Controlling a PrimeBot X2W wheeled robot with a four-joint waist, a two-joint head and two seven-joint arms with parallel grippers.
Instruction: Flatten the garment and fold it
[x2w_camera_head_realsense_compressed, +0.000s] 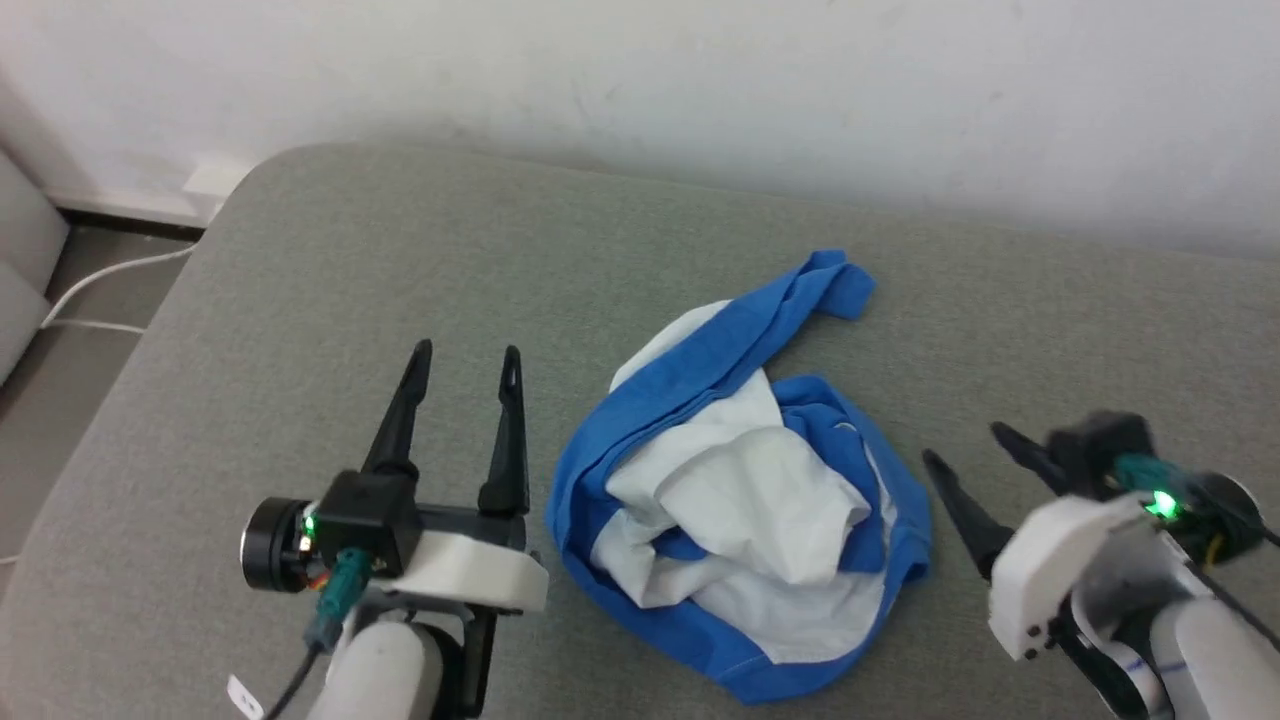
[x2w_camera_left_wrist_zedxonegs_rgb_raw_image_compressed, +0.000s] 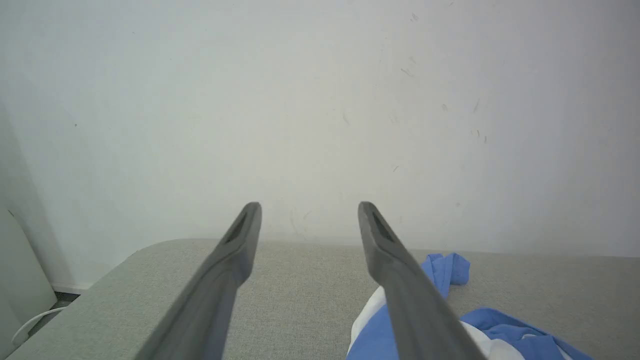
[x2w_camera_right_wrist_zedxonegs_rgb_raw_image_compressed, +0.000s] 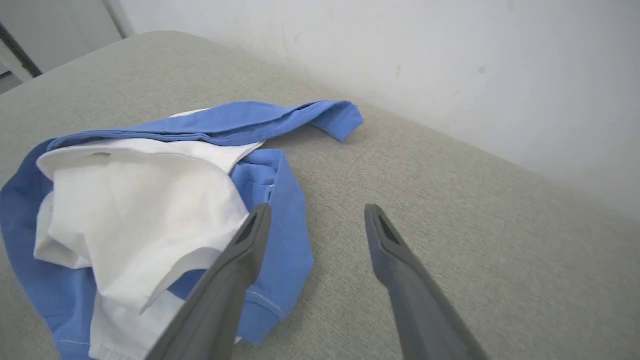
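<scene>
The garment (x2w_camera_head_realsense_compressed: 740, 520) lay bunched in a heap on the grey surface (x2w_camera_head_realsense_compressed: 300, 260), white cloth crumpled in the middle and blue cloth wrapped round it. Its folds hid the neck and hem, and front could not be told from back. One blue end trailed from the heap toward the wall (x2w_camera_head_realsense_compressed: 700, 80). In the left wrist view the bottom edge cut off most of the garment, and a finger (x2w_camera_left_wrist_zedxonegs_rgb_raw_image_compressed: 410, 300) covered part of the rest. In the head view the right pincer (x2w_camera_head_realsense_compressed: 964, 442) was blurred, and both forearms ran out of the picture at the bottom edge.

The left pincer (x2w_camera_head_realsense_compressed: 468, 350) stood just left of the garment, its fingers apart with nothing between them, tips pointing at the wall and clear of the cloth. The right pincer was just right of the garment, also spread and empty. In its wrist view one finger (x2w_camera_right_wrist_zedxonegs_rgb_raw_image_compressed: 235, 270) overlapped the blue edge of the heap; whether it touched the cloth could not be told.

Well left of the garment, past the rounded corner of the surface, a white cable (x2w_camera_head_realsense_compressed: 110, 275) lay on the floor (x2w_camera_head_realsense_compressed: 60, 400). Nothing lay between either pincer and the garment.
</scene>
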